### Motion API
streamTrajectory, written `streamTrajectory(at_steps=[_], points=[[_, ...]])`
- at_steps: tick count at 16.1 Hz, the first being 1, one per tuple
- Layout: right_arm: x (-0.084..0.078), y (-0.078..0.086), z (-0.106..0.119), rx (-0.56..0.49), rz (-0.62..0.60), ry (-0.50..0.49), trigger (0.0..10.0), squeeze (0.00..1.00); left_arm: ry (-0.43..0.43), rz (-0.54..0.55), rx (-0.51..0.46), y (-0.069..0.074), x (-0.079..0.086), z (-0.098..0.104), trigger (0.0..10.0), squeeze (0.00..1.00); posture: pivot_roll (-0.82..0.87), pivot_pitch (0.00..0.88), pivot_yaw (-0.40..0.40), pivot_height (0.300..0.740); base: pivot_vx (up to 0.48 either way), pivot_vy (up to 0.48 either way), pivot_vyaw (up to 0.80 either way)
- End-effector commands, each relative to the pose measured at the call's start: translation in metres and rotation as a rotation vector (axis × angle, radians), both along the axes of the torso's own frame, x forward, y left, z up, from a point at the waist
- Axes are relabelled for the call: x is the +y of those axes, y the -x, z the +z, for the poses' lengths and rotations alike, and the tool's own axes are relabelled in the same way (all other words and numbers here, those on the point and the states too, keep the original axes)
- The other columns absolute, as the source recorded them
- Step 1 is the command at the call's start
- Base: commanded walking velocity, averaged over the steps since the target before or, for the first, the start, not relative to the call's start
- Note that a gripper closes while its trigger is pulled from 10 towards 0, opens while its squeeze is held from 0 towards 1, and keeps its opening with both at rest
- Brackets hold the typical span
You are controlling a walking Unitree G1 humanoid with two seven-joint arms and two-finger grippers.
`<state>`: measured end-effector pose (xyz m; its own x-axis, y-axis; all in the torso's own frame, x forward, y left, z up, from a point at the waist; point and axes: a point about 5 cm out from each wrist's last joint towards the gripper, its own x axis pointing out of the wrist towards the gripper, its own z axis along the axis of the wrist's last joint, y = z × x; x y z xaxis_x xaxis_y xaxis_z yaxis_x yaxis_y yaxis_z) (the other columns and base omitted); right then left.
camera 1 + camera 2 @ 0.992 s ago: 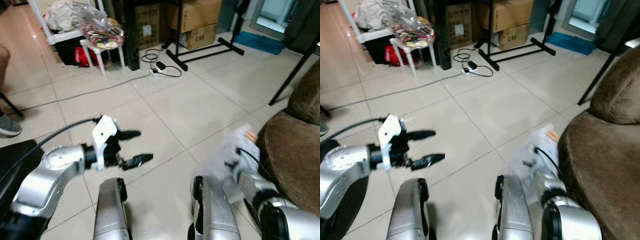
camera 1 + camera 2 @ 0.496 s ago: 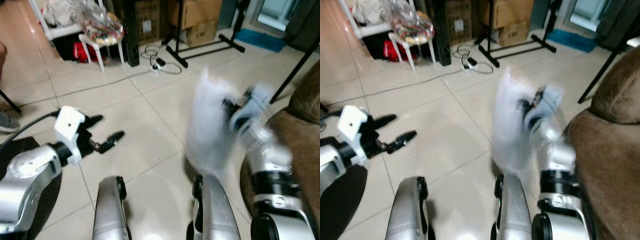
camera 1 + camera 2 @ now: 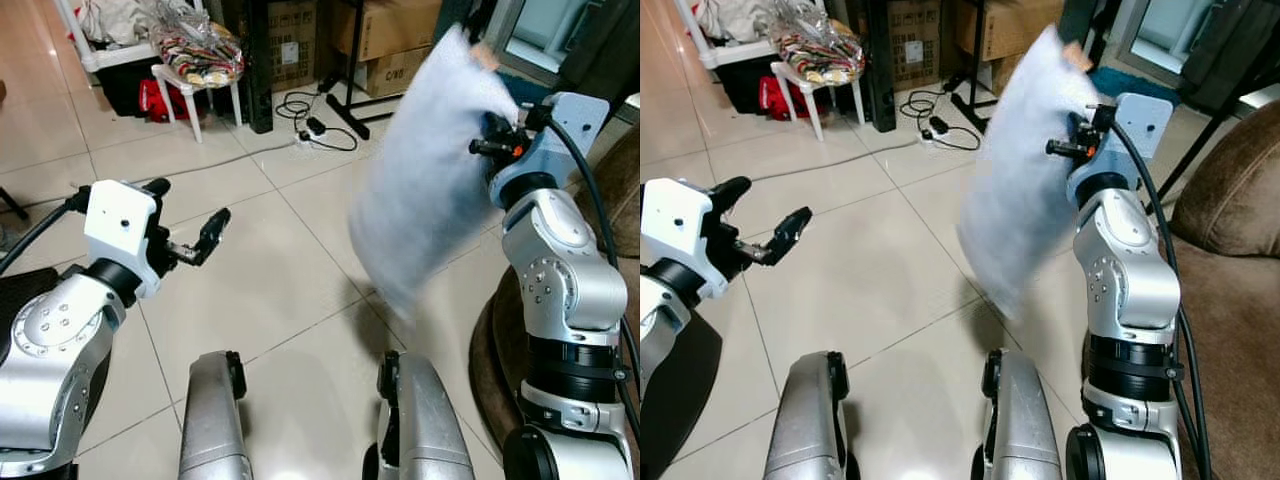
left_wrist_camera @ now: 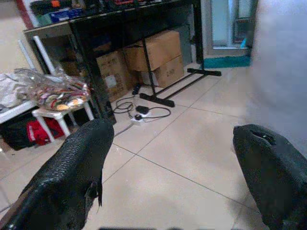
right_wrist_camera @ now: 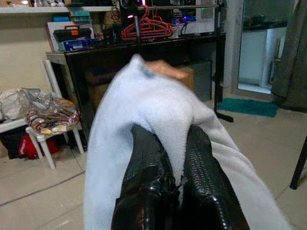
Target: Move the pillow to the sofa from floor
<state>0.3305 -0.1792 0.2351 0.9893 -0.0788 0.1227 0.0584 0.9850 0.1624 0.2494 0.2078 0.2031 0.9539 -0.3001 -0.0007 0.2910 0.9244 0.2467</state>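
Observation:
A white pillow (image 3: 430, 160) hangs in the air over the tiled floor, just left of the brown sofa (image 3: 1230, 190). My right gripper (image 5: 170, 139) is raised high at the right and is shut on the pillow's upper edge, with white fabric bunched between the black fingers (image 5: 144, 167). The pillow's lower end dangles toward the floor and looks motion-blurred. My left gripper (image 3: 190, 205) is held out low on the left, open and holding nothing, well apart from the pillow. From the left wrist, the pillow (image 4: 283, 72) appears as a pale blur beside one finger.
A white stool (image 3: 200, 90) carrying a plastic bag stands at the back left beside a red bag (image 3: 165, 105). Cardboard boxes (image 3: 390, 30), a black stand's feet (image 3: 400, 100) and a power strip with cables (image 3: 315, 125) lie behind. My own legs (image 3: 210, 420) are below.
My right arm swung up from low beside the sofa, lifting the pillow off the floor to chest height. My left gripper drew back to the left, still open.

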Motion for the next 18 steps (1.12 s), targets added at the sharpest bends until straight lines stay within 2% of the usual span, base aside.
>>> streamTrajectory(at_steps=[1,2,3,5,7,11,18], points=[[-0.003,0.004,0.01,-0.043,-0.021,0.015,10.0,0.0,-0.011,0.011,-0.025,0.001,-0.001,0.004,10.0,0.0,0.01,0.0,-0.059,0.495,0.0,0.0,0.0],[0.008,0.022,-0.017,0.041,0.031,0.037,10.0,0.0,-0.063,0.081,-0.041,0.001,-0.002,-0.006,10.0,0.0,0.0,0.0,-0.078,0.505,0.0,0.0,0.0],[0.011,0.028,-0.023,0.071,0.045,0.045,10.0,0.0,-0.082,0.11,-0.052,0.0,-0.002,-0.008,10.0,0.0,0.0,0.0,-0.088,0.51,0.0,0.0,0.0],[0.01,0.027,-0.016,0.062,0.008,0.068,10.0,0.0,-0.092,0.165,-0.06,0.001,-0.001,-0.01,10.0,0.0,-0.01,0.0,-0.096,0.53,0.0,0.0,0.0],[0.015,0.027,-0.01,0.056,-0.008,0.063,10.0,0.0,-0.087,0.171,-0.061,0.003,-0.007,-0.011,10.0,0.0,-0.01,0.0,-0.097,0.555,0.0,0.0,0.0],[0.028,0.035,-0.018,0.099,0.087,0.058,10.0,0.0,-0.064,0.179,-0.07,-0.002,-0.012,-0.015,10.0,0.0,-0.02,0.0,-0.077,0.595,0.0,0.0,0.0],[0.037,0.038,-0.02,0.122,0.146,0.049,10.0,0.0,-0.064,0.183,-0.096,-0.001,-0.012,-0.01,10.0,0.0,-0.01,0.0,-0.082,0.65,0.0,0.0,0.0]])
